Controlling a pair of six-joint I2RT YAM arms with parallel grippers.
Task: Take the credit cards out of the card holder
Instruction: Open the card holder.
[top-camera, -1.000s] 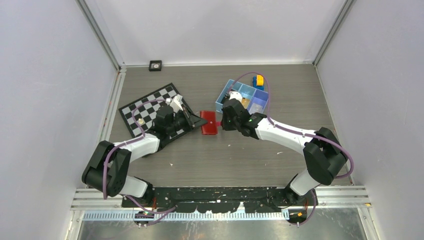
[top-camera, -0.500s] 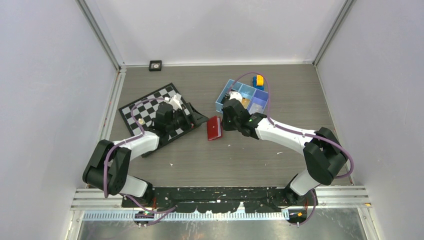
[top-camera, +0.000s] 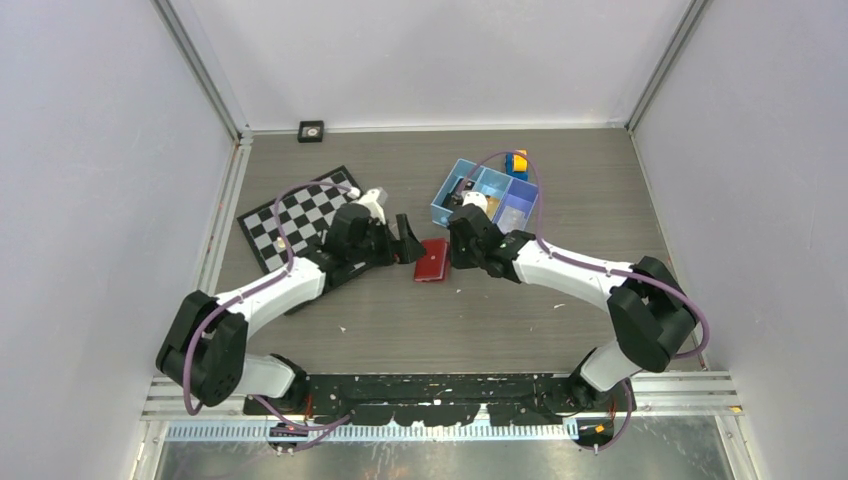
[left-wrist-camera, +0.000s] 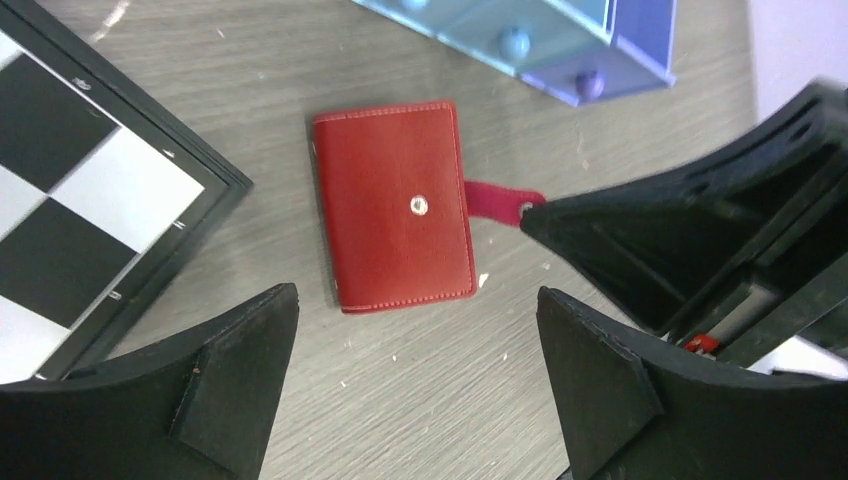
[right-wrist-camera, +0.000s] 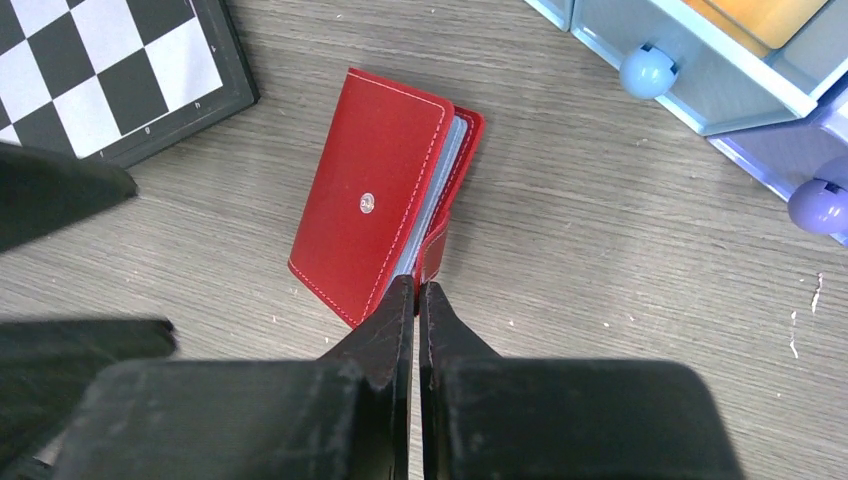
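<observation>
- Top external view: the red wallet lies folded on the table, between the chessboard and the blue tray; no cards lie out.
- Right claw is squeezed tight, tips at the wallet's tab, seemingly pinching it; left claw hangs spread wide over the wallet.
- Pale edges show between the covers; card or lining, I cannot tell.
- To open well: hold the tab firm as an anchor; slip one left finger under the top cover's free edge; lift slowly, lest the wallet slide.
</observation>
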